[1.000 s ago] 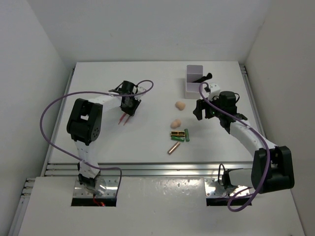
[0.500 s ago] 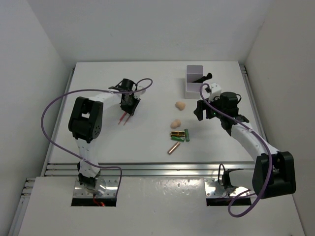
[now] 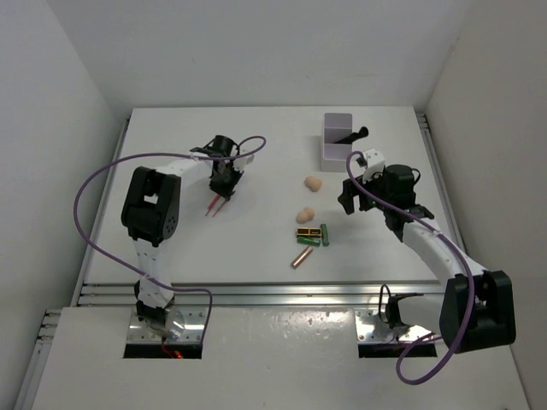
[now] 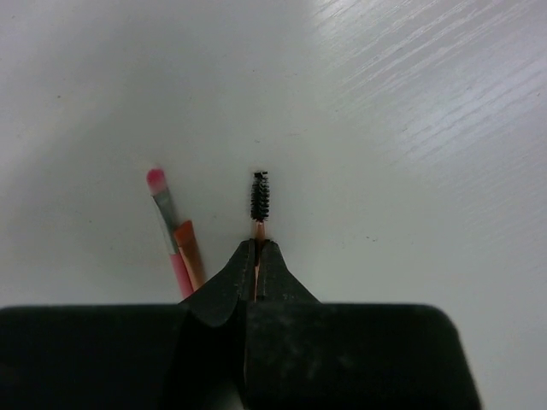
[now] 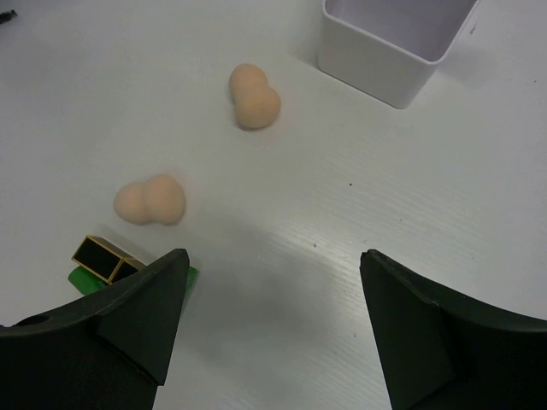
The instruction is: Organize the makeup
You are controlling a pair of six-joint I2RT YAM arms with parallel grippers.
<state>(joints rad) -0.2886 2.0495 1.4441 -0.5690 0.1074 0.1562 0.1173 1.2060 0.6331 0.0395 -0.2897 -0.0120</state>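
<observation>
My left gripper (image 3: 224, 183) is shut on a thin spoolie brush (image 4: 259, 201) with a black bristle tip, held low over the table; the jaws (image 4: 256, 249) pinch its orange stem. Two slim pink and orange makeup brushes (image 4: 175, 235) lie just left of it, and they also show in the top view (image 3: 214, 206). My right gripper (image 3: 350, 196) is open and empty (image 5: 273, 260). It hovers right of two peach sponges (image 5: 254, 96) (image 5: 150, 201) and of a gold-black tube (image 5: 106, 258) lying on a green one (image 5: 82, 279). A copper tube (image 3: 301, 258) lies nearer the front.
The white two-compartment box (image 3: 339, 142) stands at the back right with black brush handles (image 3: 355, 135) sticking out of it; its corner shows in the right wrist view (image 5: 389, 47). White walls close in the table on three sides.
My right arm has shifted slightly toward the front right, its gripper still open. My left gripper has just closed on the brush with barely any movement.
</observation>
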